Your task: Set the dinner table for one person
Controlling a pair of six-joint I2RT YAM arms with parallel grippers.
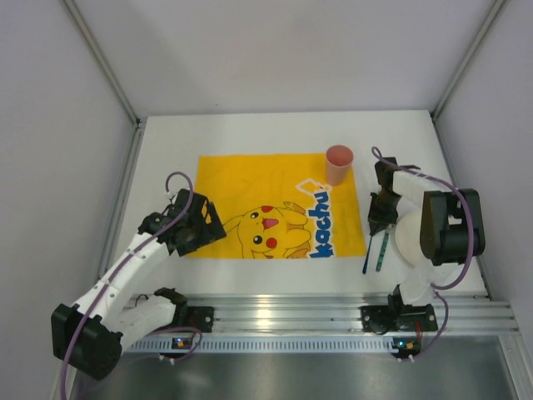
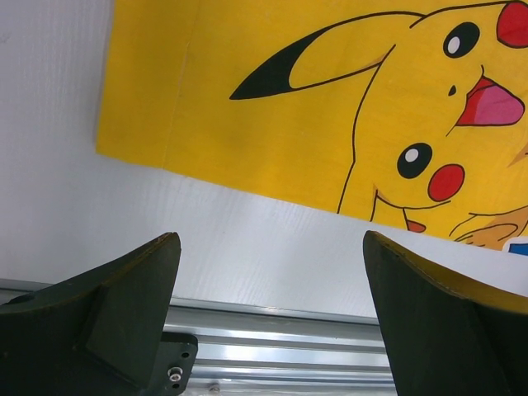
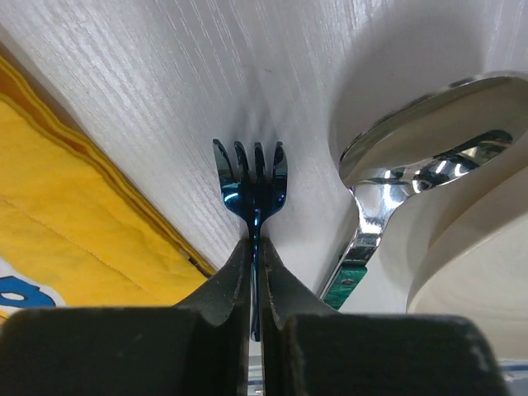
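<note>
The white dinner table point(image 1: 250, 133) carries a yellow Pikachu mat point(image 1: 275, 208) with a pink cup point(image 1: 339, 163) at its far right corner. My right gripper point(image 1: 376, 218) is shut on the neck of a blue fork point(image 3: 252, 181), just right of the mat's edge point(image 3: 74, 239). The fork's handle point(image 1: 366, 254) points toward the rail. I cannot tell whether the fork is lifted. A spoon point(image 3: 429, 157) with a green handle point(image 1: 383, 250) lies beside it, against a white plate point(image 1: 408, 237). My left gripper point(image 1: 204, 223) is open and empty over the mat's near left corner point(image 2: 289, 99).
A ribbed aluminium rail point(image 1: 283, 312) runs along the near edge and also shows in the left wrist view point(image 2: 280, 338). White walls and metal frame posts close in the table at the back and sides. The right arm's body hangs over the plate.
</note>
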